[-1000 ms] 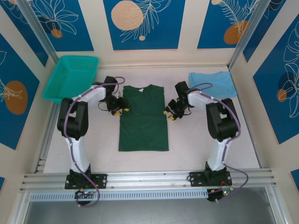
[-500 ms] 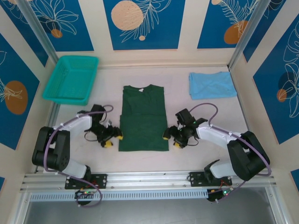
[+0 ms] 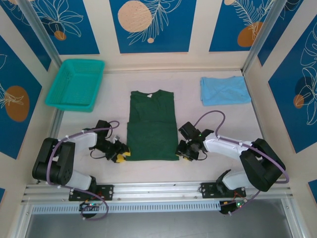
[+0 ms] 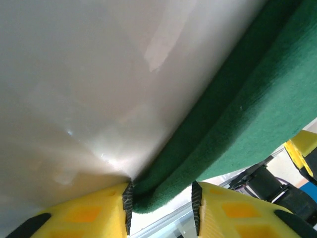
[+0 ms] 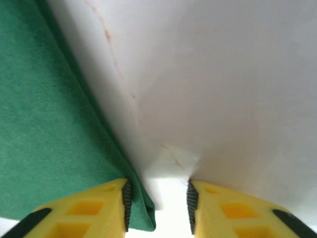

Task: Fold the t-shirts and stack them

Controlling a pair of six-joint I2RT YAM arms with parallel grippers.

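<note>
Top external, how far along is it? asks the checker.

Annotator: About halfway, by the look of it. The light blue t-shirt (image 3: 224,90) is a folded rectangle at the far right of the table (image 3: 208,156). The dark green t-shirt (image 3: 152,126) lies flat mid-table with its sleeves tucked in, so it is a long rectangle with one crosswise fold already. The teal basket (image 3: 77,82) at far left is not part of the job.

Checker: Grippers?

Annotator: Left gripper (image 3: 120,152) is at the green shirt's near-left corner and right gripper (image 3: 184,151) at its near-right corner. Left wrist view: the folded corner sits between the yellow fingers (image 4: 89,213) and fills the gap, but they have not clamped it yet. Right wrist view: cloth is against one finger (image 5: 84,210) with bare table showing in the gap, so that one has not closed on anything.

Checker: Left to do?

Annotator: Likely pinching both corners, folding the near edge up toward the collar, then stacking the two shirts, which lie well apart.
</note>
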